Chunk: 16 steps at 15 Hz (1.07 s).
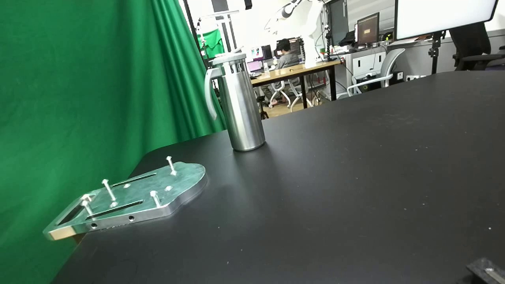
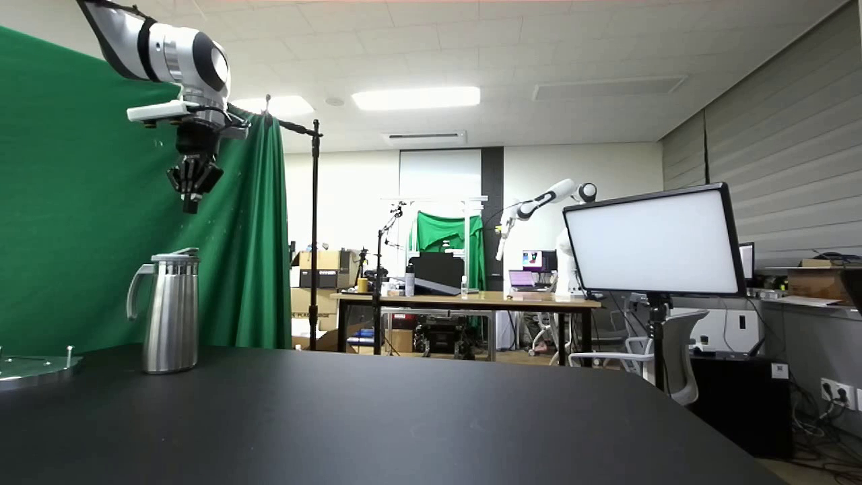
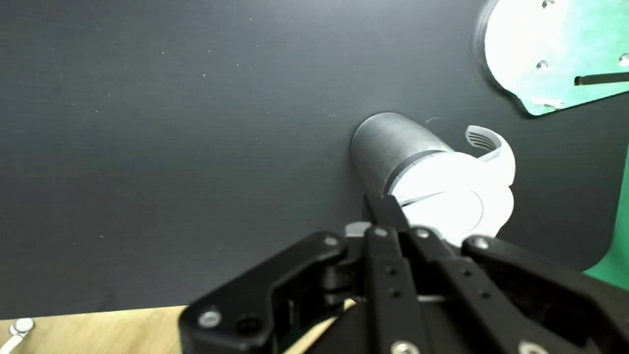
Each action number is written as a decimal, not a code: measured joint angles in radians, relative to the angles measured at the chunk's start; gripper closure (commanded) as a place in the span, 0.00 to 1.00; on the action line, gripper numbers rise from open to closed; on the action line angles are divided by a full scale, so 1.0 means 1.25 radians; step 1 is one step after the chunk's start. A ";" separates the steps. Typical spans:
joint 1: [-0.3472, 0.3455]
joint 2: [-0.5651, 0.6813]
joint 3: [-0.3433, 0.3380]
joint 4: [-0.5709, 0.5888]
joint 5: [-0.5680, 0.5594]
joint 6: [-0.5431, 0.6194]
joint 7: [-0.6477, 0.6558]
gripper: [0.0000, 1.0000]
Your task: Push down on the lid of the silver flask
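Your arm is at the upper left in an exterior view, and its pincer hangs over the silver flask, fingers pointing down and set together side by side. You can see a gap between the fingers and the lid, so the two are apart. The flask stands upright on the black table, near the edge, with the green curtain behind it. Its pale grey lid is on, and a part sticks up from the top; you cannot tell from here whether the lid is pressed all the way down. The handle is on the side toward the metal board.

In the wrist view you look down on the lid, which is washed out almost to white, and your fingers cover one edge of it from that angle. The board lies flat near the flask but apart from it, with bolts standing up from it and one end jutting past the table's edge. In the bottom corner of an exterior view you get a piece of a dark object, too cut off to name.

Beyond the table you have a large white screen, a wooden desk and another robot arm; a person in grey sits on the far side of the desk, partly hidden
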 measured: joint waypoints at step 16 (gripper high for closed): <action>0.045 0.141 -0.030 0.098 -0.014 0.051 -0.032 1.00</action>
